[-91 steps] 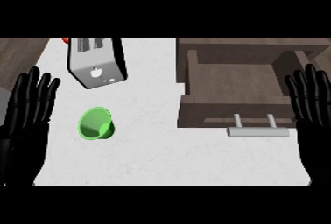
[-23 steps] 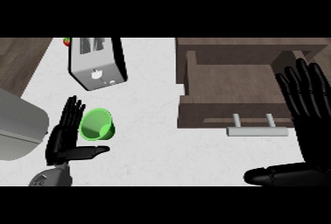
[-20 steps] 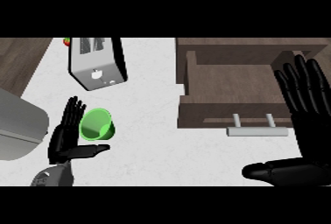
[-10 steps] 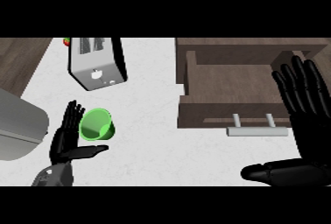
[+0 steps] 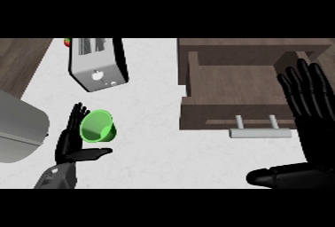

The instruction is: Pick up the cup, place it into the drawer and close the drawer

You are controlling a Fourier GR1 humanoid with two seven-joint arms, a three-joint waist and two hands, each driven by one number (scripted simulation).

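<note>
A green cup (image 5: pixel 98 127) stands upright on the white counter, its mouth facing the view. My left hand (image 5: pixel 72 142) stands open just left of it, fingers straight along the cup's side and thumb stretched out below it. The brown drawer (image 5: pixel 196 113) is pulled open at the right, with a pale metal handle (image 5: pixel 259 131) on its front. My right hand (image 5: pixel 309 102) is open at the right edge, fingers up over the drawer's right side, its thumb low at the bottom right.
A silver toaster (image 5: pixel 98 63) stands at the back left of the counter (image 5: pixel 157 146). A grey rounded part of my left arm fills the left edge. Brown wood shows at the far left and behind the drawer.
Since 4.5 s ago the left hand has moved in from the left edge to beside the cup. Over the last second both hands have barely shifted, and the cup has stayed put.
</note>
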